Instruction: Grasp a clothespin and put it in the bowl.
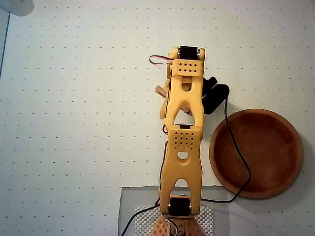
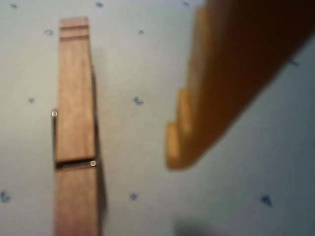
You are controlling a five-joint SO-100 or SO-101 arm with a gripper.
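Note:
In the wrist view the clothespin (image 2: 74,123) lies flat on the dotted white table, long and tan with its metal coil showing. One orange finger (image 2: 211,98) hangs blurred just right of it, with a gap of bare table between them. My gripper (image 2: 118,157) is open and low over the clothespin; its other finger is out of frame. In the overhead view the arm (image 1: 183,147) covers most of the clothespin (image 1: 160,91), and only wooden ends stick out. The reddish-brown bowl (image 1: 256,153) sits to the arm's right with nothing in it.
A black cable (image 1: 239,152) runs from the wrist over the bowl's left rim to the arm's base (image 1: 174,216). The base stands on a grey mat at the bottom edge. White dotted table surface extends to the left.

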